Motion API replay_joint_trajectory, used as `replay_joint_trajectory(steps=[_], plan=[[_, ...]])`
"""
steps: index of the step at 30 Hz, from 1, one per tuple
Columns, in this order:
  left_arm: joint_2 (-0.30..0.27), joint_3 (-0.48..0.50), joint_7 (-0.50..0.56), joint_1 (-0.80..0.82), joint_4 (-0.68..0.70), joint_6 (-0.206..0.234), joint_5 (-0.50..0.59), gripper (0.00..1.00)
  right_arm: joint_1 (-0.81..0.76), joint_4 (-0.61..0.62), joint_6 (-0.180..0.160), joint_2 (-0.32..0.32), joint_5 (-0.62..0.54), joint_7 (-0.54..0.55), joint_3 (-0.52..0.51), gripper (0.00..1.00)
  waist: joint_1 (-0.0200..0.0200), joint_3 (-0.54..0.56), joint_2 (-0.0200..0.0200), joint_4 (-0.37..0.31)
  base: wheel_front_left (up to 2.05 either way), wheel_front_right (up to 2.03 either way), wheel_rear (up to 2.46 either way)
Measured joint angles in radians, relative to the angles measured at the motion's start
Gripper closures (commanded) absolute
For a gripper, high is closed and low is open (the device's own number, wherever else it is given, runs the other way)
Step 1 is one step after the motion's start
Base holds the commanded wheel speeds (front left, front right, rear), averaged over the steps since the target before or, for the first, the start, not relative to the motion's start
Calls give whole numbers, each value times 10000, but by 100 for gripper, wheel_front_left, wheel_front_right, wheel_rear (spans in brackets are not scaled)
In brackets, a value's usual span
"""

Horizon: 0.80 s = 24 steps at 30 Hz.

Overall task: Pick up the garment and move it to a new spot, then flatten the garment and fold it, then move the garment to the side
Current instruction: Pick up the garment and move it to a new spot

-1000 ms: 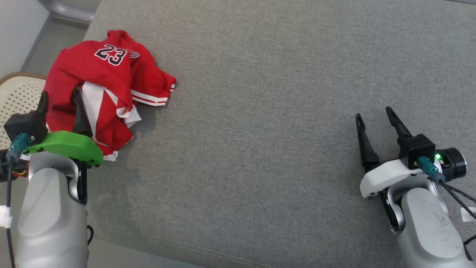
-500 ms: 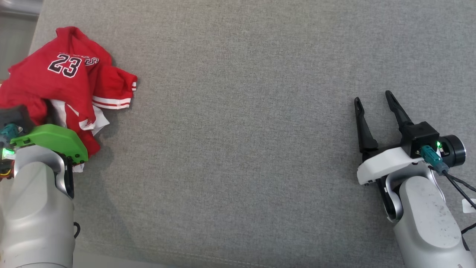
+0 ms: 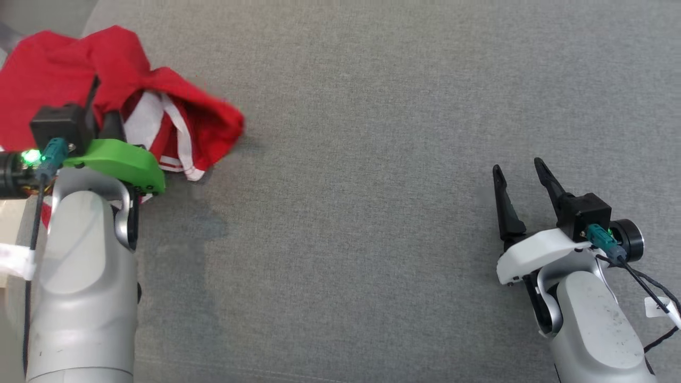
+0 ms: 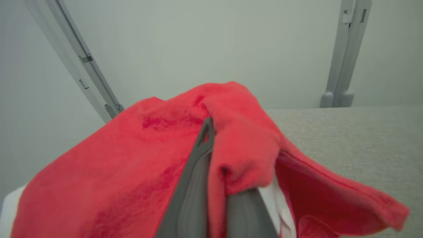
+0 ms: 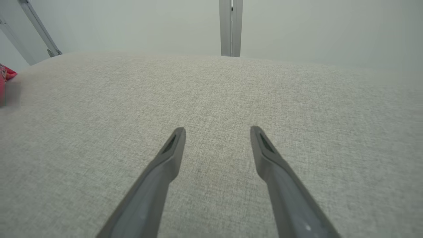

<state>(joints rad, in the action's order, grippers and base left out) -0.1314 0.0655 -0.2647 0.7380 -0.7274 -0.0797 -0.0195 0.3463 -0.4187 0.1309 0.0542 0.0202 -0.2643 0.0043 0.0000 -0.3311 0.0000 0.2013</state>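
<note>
The garment [image 3: 48, 69] is a red jersey with white trim, bunched at the far left of the grey surface. My left gripper [image 3: 99, 101] is shut on its cloth and holds part of it raised, while the right-hand folds trail onto the surface. In the left wrist view the garment [image 4: 115, 165] drapes over both fingers, whose tips meet under a red fold at my left gripper [image 4: 211, 132]. My right gripper [image 3: 518, 171] stands open and holds nothing, low over the surface at the right, far from the jersey. The right wrist view shows my right gripper [image 5: 218, 132] spread wide, and a corner of the garment [image 5: 4, 77] at the left edge.
A wide grey fabric surface [image 3: 346, 186] stretches between the two arms. Its far edge meets a pale wall with grey metal rails [image 4: 343, 66] and a grey metal post [image 5: 230, 26]. The surface's left edge runs close to the jersey.
My left gripper has shut on the jersey and raised it; the cloth has bunched and the number 23 has gone out of sight. The head camera shifted. The right gripper stays open.
</note>
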Motion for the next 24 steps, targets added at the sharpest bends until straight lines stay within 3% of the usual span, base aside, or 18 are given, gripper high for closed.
replay_joint_trajectory(steps=[8,14,20,24], plan=[[470,-980,0,19,673,-293,46,100,-168,-123,0,-35,550,2,221,0,0,470,0,-729,0,0,0],[755,-1603,0,19,1085,-391,-525,100,-250,-111,2,-38,986,2,485,0,0,683,0,-1530,0,0,0],[811,-2997,0,-201,1404,-378,-1383,100,-283,-104,0,-38,1225,2,846,0,0,826,0,-2574,0,0,0],[830,-4057,-2,-340,1622,-146,-1998,100,-305,-104,0,-31,1356,2,993,0,0,886,0,-3284,0,0,0]])
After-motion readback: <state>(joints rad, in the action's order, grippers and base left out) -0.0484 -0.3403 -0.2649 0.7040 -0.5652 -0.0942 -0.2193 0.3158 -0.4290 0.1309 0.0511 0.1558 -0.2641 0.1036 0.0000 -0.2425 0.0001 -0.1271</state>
